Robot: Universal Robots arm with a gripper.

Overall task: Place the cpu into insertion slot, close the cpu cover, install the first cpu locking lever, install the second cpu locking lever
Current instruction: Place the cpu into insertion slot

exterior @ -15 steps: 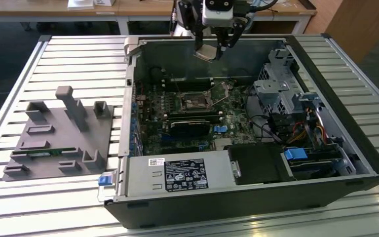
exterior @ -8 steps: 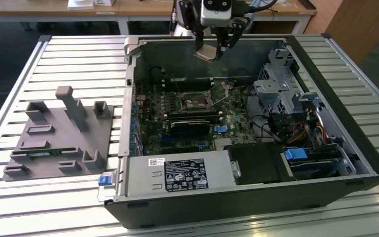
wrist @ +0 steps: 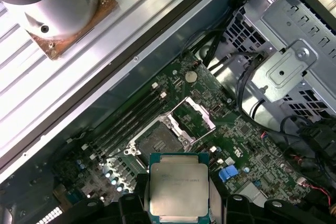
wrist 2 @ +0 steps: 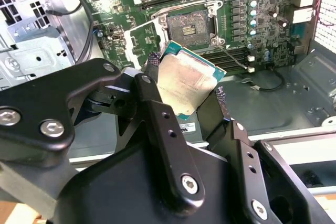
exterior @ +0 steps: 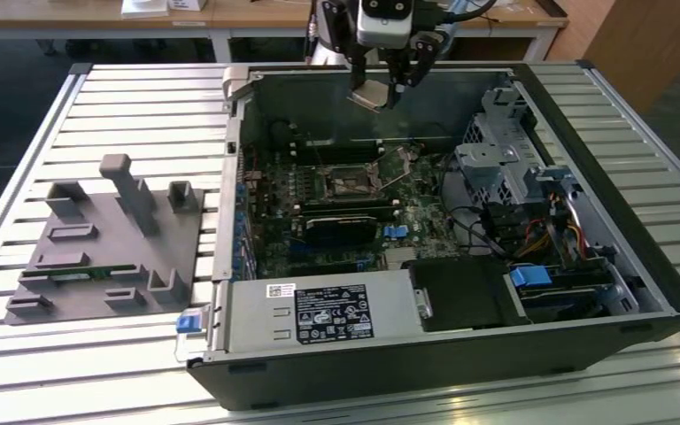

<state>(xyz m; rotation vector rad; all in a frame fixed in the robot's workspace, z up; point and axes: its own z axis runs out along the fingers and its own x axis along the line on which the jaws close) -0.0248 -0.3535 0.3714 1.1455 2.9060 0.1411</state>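
The gripper [exterior: 384, 86] hangs above the far side of an open computer case [exterior: 623, 266] that lies on a slatted metal counter [exterior: 33, 124]. It is closed on the cpu [exterior: 370, 96]. In the second wrist view the two fingers [wrist 2: 152, 60] press on opposite edges of the cpu [wrist 2: 186, 85], which is tilted, with its dull metal top facing the camera. In the first wrist view the cpu [wrist: 178, 184] sits between the dark fingers, well above the motherboard [wrist: 247, 135].

The insertion slot [wrist: 157, 141] is bare, and the cpu is well apart from it. The cpu cover [wrist: 193, 115] stands swung up just beside the slot, so the socket is uncovered; the second wrist view shows the same, with the insertion slot [wrist 2: 188, 23] exposed and the cpu cover [wrist 2: 143, 39] raised at its side. A thin metal lever [wrist 2: 233, 57] sticks out unlatched along one edge of the socket.

In the exterior view the insertion slot [exterior: 346, 184] lies near the middle of the board, below the gripper. A grey plastic fixture [exterior: 110, 243] rests on the counter to the exterior view's left of the case.
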